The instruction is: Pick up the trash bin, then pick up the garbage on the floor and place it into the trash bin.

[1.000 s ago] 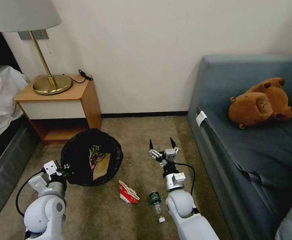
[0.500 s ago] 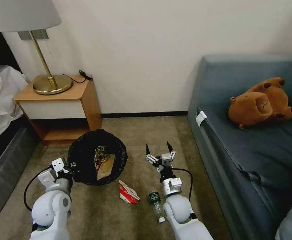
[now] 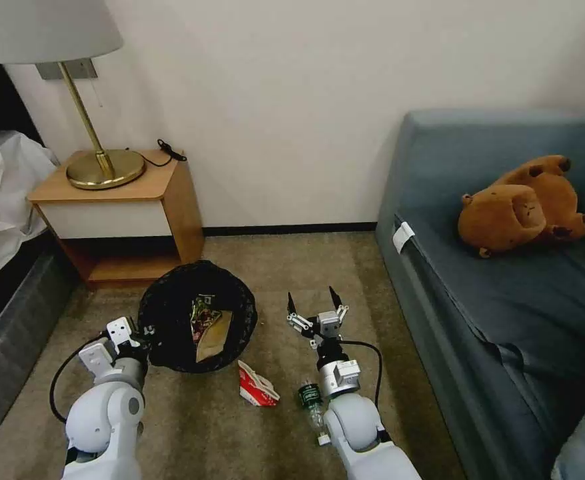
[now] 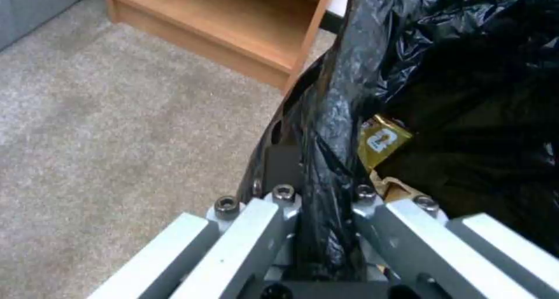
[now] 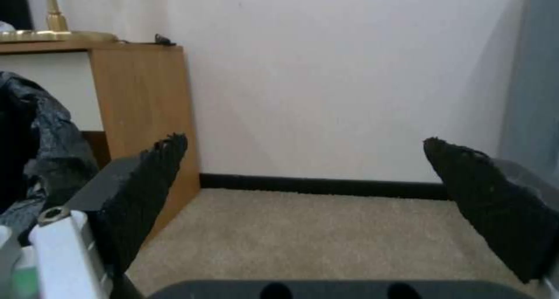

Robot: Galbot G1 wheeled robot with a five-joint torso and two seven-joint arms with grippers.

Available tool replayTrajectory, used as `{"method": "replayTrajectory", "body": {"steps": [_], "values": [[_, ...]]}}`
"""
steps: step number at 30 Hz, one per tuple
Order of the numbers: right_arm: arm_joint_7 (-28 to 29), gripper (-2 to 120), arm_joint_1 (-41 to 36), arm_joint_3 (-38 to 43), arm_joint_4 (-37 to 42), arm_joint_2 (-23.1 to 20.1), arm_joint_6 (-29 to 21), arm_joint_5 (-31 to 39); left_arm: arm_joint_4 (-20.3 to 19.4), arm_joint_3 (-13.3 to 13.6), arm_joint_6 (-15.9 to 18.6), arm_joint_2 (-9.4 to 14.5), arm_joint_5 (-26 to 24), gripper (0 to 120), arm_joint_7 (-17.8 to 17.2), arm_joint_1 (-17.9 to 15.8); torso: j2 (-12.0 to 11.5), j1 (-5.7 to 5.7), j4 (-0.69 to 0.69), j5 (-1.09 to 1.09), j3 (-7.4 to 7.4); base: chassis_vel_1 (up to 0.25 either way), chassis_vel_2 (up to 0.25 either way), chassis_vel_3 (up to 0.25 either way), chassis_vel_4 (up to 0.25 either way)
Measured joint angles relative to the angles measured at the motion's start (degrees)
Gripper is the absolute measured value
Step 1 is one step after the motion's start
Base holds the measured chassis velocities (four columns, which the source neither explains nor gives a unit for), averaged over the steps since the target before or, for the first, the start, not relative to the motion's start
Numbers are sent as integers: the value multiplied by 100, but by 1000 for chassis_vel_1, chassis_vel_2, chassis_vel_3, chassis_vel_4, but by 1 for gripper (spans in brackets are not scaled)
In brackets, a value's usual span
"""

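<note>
You have the trash bin (image 3: 172, 313) held off the carpet (image 3: 272, 267) before the nightstand (image 3: 115, 213), wrapper (image 3: 201, 312) and paper bag (image 3: 213, 335) inside. Carton (image 3: 257, 387) lies just right of it, bottle (image 3: 313, 405) right again. Sofa (image 3: 505, 280) stands far right.

Right gripper (image 3: 313, 301) lower, nearer robot

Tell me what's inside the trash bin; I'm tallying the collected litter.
Inside the trash bin, its rim clamped by the left gripper: a tan paper bag and a gold snack wrapper. The black liner hides anything beneath.
</note>
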Motion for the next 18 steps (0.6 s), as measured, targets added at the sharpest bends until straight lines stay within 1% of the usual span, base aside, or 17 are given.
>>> {"method": "replayTrajectory", "body": {"steps": [5,9,13,18], "values": [[-8,100,45,-81,-26,-12,-2,-1,-52,-13,-1,-15,-3,2,0,-6,0,0,0,0,0,0,0,0,0],[-6,100,242,-221,-219,-42,-46,7,-120,-45,-2,-51,-8,2,-3,27,0,0,0,1,0,0,0,0,0],[99,100,402,-438,-333,-206,-225,155,-201,-96,-3,-83,-6,2,-21,68,0,0,0,1,0,0,0,0,0],[102,100,554,-625,-554,-346,-294,282,-273,-92,-3,-109,33,2,-42,99,0,0,0,1,0,0,0,0,0]]}}
